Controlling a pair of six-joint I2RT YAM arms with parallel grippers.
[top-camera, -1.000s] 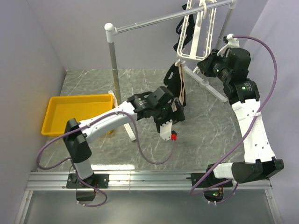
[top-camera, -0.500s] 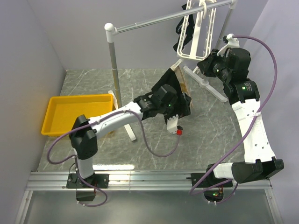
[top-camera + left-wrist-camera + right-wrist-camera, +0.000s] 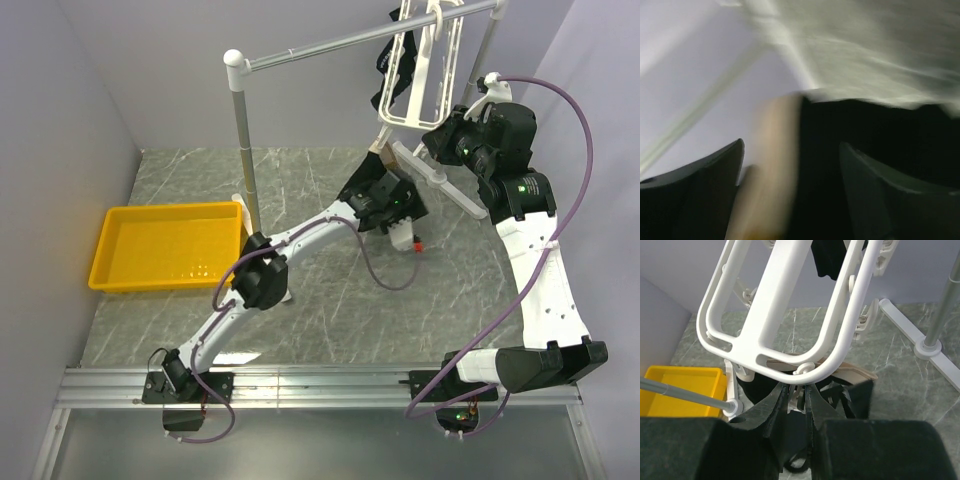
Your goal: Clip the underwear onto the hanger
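The white hanger [image 3: 420, 70] hangs from the rail at the back right and fills the top of the right wrist view [image 3: 785, 300]. My right gripper [image 3: 432, 138] is shut on a small white clip [image 3: 801, 396] under the hanger's lower bar; its jaws [image 3: 796, 390] pinch the clip. My left gripper [image 3: 388, 192] is stretched out just below the hanger's lower end and is closing on the underwear [image 3: 364, 178]. The left wrist view is blurred; black cloth and tan waistband [image 3: 775, 160] lie between the fingers [image 3: 790, 170]. The tan band also shows under the hanger [image 3: 852, 374].
A grey rail stand [image 3: 240, 130] with white joints rises at the centre back; its white foot [image 3: 445, 182] lies below the hanger. A small black garment [image 3: 385, 55] with white lettering hangs on the hanger's far side. A yellow tray [image 3: 165, 245] sits at the left.
My left arm has stretched out toward the underwear at the hanger's lower end. The right arm has not moved.
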